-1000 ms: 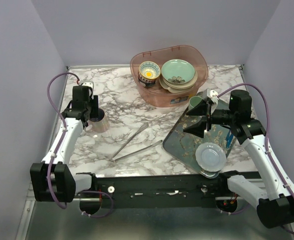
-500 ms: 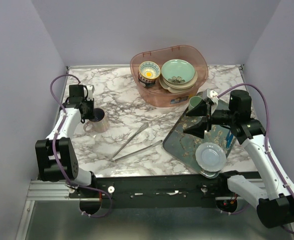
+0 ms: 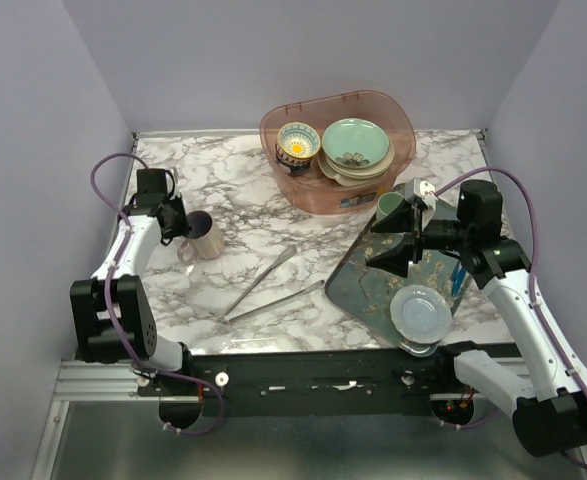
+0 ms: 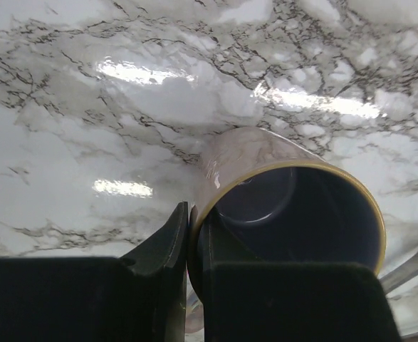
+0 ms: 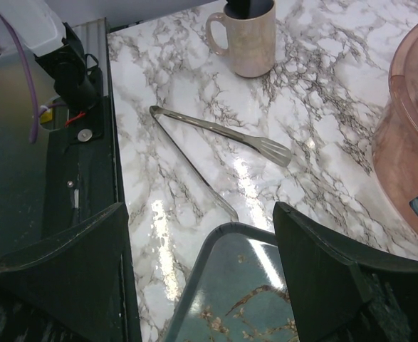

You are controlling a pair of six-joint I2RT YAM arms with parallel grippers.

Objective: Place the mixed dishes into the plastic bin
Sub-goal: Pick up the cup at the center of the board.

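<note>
A pale lilac mug [image 3: 205, 242] [image 4: 246, 153] [image 5: 248, 44] stands on the marble table at the left. My left gripper [image 3: 180, 222] [image 4: 194, 246] is shut on its rim, one finger inside and one outside the wall. The translucent pink plastic bin [image 3: 373, 105] [image 5: 416, 128] sits at the back. It holds a navy-and-yellow bowl [image 3: 298, 145] and a mint-green plate [image 3: 356, 143] stacked on other dishes. My right gripper [image 3: 398, 238] [image 5: 201, 285] hovers open and empty over the floral tray [image 3: 368, 282] [image 5: 244, 303]. A pale plate [image 3: 420, 312] and a green cup [image 3: 389, 207] rest on that tray.
Long metal tongs [image 3: 269, 284] [image 5: 219, 134] lie on the table [image 3: 233, 180] between the mug and the tray. Grey walls close in the left, back and right sides. The black arm-base rail [image 3: 323, 375] runs along the near edge.
My left gripper has closed onto the mug's rim, and the left arm has drawn in, nudging the mug slightly right. The right arm has not moved.
</note>
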